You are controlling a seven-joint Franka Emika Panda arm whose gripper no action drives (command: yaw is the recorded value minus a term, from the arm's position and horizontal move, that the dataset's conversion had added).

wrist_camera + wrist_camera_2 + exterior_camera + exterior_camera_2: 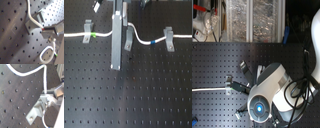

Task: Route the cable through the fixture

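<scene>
The white cable [74, 35] lies across the black perforated board in the first exterior view. It passes through the left fixture [86, 33], with its green band [95, 35] just past it. At the middle it rises into my gripper [122, 29], which is shut on it above the middle fixture [128, 44]. From there it dips to the blue band [151, 42] and runs through the right fixture [169, 39]. Both wrist views show the cable [33, 18] [45, 81] passing between my fingertips [51, 29] [51, 101], beside a grey clip [33, 23] [35, 112].
In the second exterior view the arm's body [267, 95] covers part of the board, leaving a stretch of cable [209, 89] and a clip [230, 85] visible at the left. Bins and clutter [247, 20] stand beyond the board's far edge.
</scene>
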